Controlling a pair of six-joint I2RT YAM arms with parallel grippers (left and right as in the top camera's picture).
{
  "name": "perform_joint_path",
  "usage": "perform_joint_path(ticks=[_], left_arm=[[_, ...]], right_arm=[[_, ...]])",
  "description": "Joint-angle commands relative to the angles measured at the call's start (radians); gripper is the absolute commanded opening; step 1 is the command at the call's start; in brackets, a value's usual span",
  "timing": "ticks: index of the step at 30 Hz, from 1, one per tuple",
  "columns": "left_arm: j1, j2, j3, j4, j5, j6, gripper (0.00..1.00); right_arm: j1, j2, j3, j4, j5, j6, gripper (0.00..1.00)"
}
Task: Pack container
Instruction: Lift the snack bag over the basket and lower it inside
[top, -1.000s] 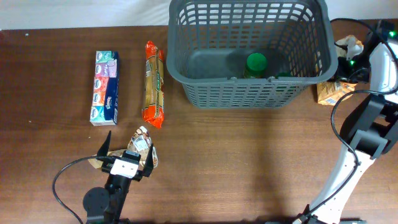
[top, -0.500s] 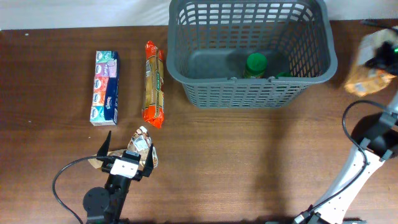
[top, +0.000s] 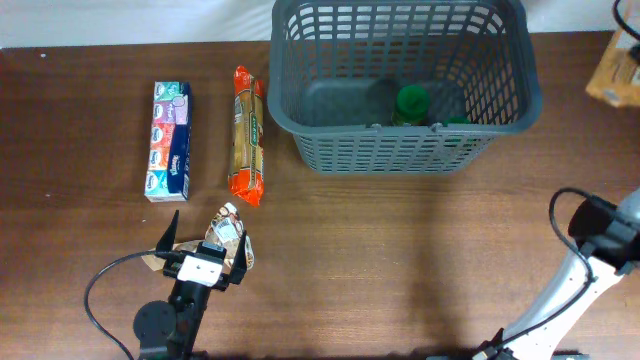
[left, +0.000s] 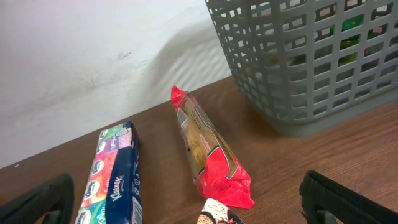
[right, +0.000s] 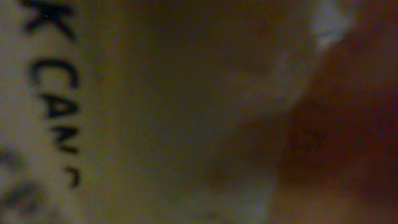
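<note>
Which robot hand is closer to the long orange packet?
Left. The left gripper sits just on the near side of the orange packet, by the foil pouch. The right arm is far off at the right edge, past the basket.

1 basket (top: 380, 150), 1 jar (top: 411, 100), 1 bag (top: 614, 76), 3 pkgs (top: 170, 140) (top: 247, 135) (top: 229, 240).
</note>
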Motion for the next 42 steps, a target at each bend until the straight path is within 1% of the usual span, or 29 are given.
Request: perform_joint_path(ticks=[1, 6, 9, 11, 13, 15, 18, 22, 30, 38, 42], left_arm=[[-0.004, 0.001, -0.005, -0.004, 0.004, 0.012, 0.99], [-0.004, 0.001, -0.005, -0.004, 0.004, 0.012, 0.99], [-0.004, 0.001, -0.005, -0.004, 0.004, 0.012, 0.99], [-0.004, 0.001, -0.005, -0.004, 0.004, 0.012, 0.99], [-0.004, 0.001, -0.005, -0.004, 0.004, 0.012, 0.99], [-0.004, 0.001, -0.005, -0.004, 0.004, 0.012, 0.99], [-0.004, 0.001, -0.005, -0.004, 0.004, 0.012, 0.99], [-0.004, 0.001, -0.005, -0.004, 0.004, 0.012, 0.99], [-0.004, 0.001, -0.005, -0.004, 0.004, 0.012, 0.99], [-0.004, 0.001, -0.005, -0.004, 0.004, 0.012, 0.99], [-0.004, 0.001, -0.005, -0.004, 0.004, 0.012, 0.99]], right_arm=[[0.065, -0.203, 0.04, 0.066, -0.073, -0.002, 0.04], [0.212, -0.328, 0.039, 0.166, -0.073, -0.008, 0.04], [0.333, -0.362, 0.039, 0.204, -0.072, -0.053, 0.04], [0.417, -0.364, 0.039, 0.209, -0.072, -0.109, 0.04], [0.509, -0.351, 0.029, 0.204, -0.067, -0.2, 0.04], [0.572, -0.334, 0.011, 0.194, -0.031, -0.257, 0.04], [0.638, -0.306, -0.04, 0.196, 0.053, -0.285, 0.04], [0.658, -0.261, -0.144, 0.218, 0.06, -0.364, 0.04], [0.658, -0.186, -0.342, 0.247, 0.059, -0.389, 0.04], [0.655, -0.176, -0.502, 0.248, 0.073, -0.487, 0.04], [0.655, -0.176, -0.573, 0.254, 0.126, -0.512, 0.04]])
